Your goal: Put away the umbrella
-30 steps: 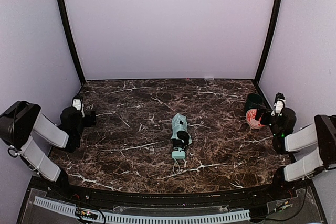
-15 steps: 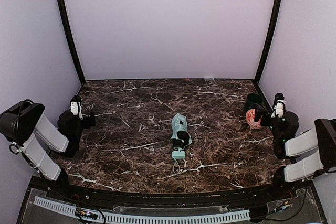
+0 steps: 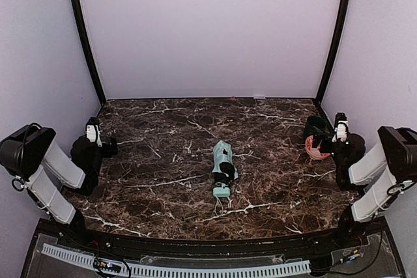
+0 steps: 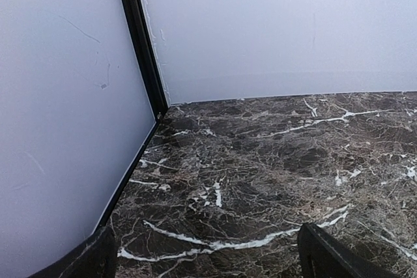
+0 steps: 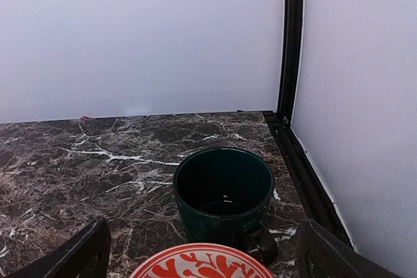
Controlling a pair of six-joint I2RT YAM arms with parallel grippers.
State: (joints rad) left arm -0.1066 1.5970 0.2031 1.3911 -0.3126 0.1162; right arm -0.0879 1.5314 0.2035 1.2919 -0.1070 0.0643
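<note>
The umbrella (image 3: 223,165) lies folded in the middle of the marble table (image 3: 169,128), pale mint with a black band. Its short handle and thin cord point toward the near edge. It does not appear in either wrist view. My left gripper (image 3: 96,132) is far off at the table's left edge. In the left wrist view the left gripper (image 4: 212,262) stands open over bare marble. My right gripper (image 3: 339,128) is at the right edge. In the right wrist view the right gripper (image 5: 208,255) is open, just in front of the bowl, holding nothing.
A dark green cup (image 5: 223,190) stands near the back right corner, also seen from above as the cup (image 3: 316,126). An orange-and-white patterned bowl (image 5: 202,264) sits in front of it; the bowl (image 3: 315,148) lies beside my right gripper. Pale walls with black corner posts (image 4: 144,50) enclose the table.
The left arm has drawn back a little toward the left wall. The right arm has shifted slightly toward the back, with its gripper still beside the bowl. The umbrella has not moved.
</note>
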